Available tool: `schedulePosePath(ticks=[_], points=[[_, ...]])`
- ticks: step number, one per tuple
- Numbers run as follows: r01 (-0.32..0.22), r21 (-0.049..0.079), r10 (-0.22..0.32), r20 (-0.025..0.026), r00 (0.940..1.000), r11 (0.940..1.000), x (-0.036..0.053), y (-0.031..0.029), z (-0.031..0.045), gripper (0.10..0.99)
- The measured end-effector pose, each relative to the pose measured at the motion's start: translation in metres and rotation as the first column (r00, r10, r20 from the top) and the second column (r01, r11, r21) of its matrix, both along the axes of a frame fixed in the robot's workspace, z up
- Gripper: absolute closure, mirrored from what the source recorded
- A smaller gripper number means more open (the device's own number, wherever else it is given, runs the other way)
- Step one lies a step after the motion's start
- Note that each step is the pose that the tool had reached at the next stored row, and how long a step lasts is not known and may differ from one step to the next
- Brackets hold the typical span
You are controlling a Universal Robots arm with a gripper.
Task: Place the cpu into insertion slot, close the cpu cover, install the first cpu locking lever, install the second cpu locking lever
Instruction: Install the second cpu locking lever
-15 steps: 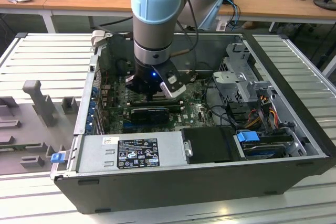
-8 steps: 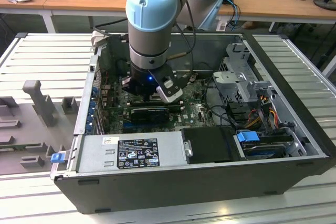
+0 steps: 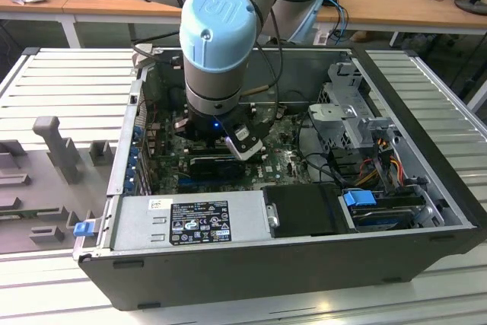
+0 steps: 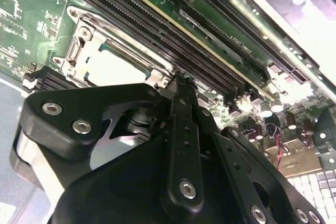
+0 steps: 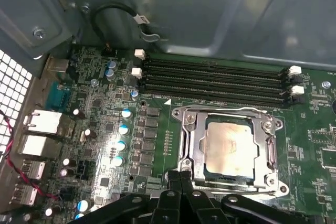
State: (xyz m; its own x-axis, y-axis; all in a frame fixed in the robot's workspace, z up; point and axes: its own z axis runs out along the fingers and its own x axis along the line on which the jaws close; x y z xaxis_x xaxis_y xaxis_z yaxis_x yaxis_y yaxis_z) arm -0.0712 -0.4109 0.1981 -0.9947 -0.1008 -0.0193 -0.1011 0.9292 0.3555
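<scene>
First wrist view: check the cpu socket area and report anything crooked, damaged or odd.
Nothing stands out. The cpu lies flat and square in the insertion slot, with the cpu cover down around it. Its face carries a pale smeared patch. The gripper sits at the socket's edge, fingers together, holding nothing.

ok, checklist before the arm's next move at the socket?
1. cpu seated flat in the insertion slot: ok.
2. cpu cover down around the cpu: ok in both wrist views.
3. Locking levers latched: cannot tell.
4. Jaws shut, holding nothing, tips at the slot's edge: ok.
5. Jaws clear of the memory slots: ok.
6. Black cable away from the slot: ok.
</scene>
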Motion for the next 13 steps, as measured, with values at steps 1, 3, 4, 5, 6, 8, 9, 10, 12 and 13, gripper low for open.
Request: schedulePosePath(ticks=[1,3,4,5,6,8,9,10,12,13], points=[[0.000,0.005,0.000,-0.0001,1.0000,1.0000,-0.0003,-0.0001,-0.0015,0.980],[-0.001,0.012,0.001,-0.0001,1.0000,0.9999,-0.0021,0.0003,-0.0039,0.980],[-0.001,0.014,0.001,0.0000,1.0000,0.9999,-0.0025,0.0007,-0.0045,0.980],[-0.002,0.015,0.002,0.0000,1.0000,0.9999,-0.0029,0.0011,-0.0052,0.980],[-0.002,0.019,0.002,0.0000,1.0000,0.9998,-0.0034,0.0020,-0.0065,0.980],[-0.002,0.022,0.002,-0.0001,1.0000,0.9998,-0.0045,0.0028,-0.0072,0.980],[-0.002,0.023,0.002,0.0000,1.0000,0.9997,-0.0050,0.0029,-0.0072,0.980],[-0.002,0.023,0.002,0.0000,1.0000,0.9997,-0.0051,0.0028,-0.0061,0.980],[-0.002,0.023,0.002,0.0000,1.0000,0.9997,-0.0053,0.0028,-0.0025,0.980],[-0.002,0.023,0.002,0.0000,1.0000,0.9997,-0.0053,0.0028,-0.0003,0.980]])
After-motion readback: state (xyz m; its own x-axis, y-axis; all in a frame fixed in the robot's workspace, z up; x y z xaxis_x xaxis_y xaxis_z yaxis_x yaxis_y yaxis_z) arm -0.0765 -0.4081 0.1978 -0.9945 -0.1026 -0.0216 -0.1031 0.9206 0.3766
